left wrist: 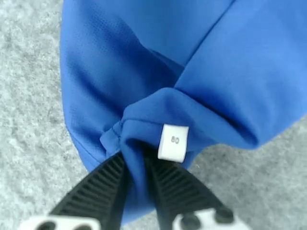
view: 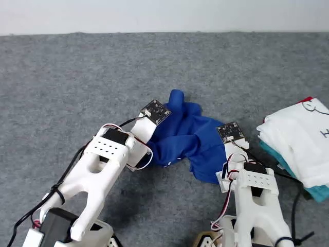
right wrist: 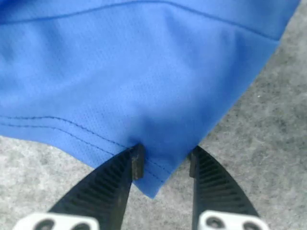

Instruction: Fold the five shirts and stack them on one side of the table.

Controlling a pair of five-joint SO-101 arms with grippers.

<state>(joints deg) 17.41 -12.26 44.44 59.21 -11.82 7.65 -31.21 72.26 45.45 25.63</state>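
- A blue shirt [view: 187, 136] is seen crumpled in a heap near the middle of the grey table [view: 77, 77], between the two arms.
- A bunched fold of the blue shirt is pinched tightly by the left claw [left wrist: 136, 160]; both ribbed fingers [left wrist: 103, 184] are pressed against the cloth from either side.
- A small white tag [left wrist: 173, 142] is sewn to the fold just beside the pinched spot.
- The left claw is placed at the heap's left edge, as shown from above.
- The right claw [right wrist: 166, 159] is held spread, with a hemmed corner of the blue shirt lying between its fingers; the cloth is not squeezed.
- The right claw is set at the heap's right edge.
- A stack of folded shirts [view: 295, 141] is kept at the table's right side, apart from the blue shirt.
- A white shirt [view: 298, 128] is laid on top of the stack, a teal shirt [view: 318, 193] is seen under it, and a red edge [view: 307, 99] is glimpsed at the far side.
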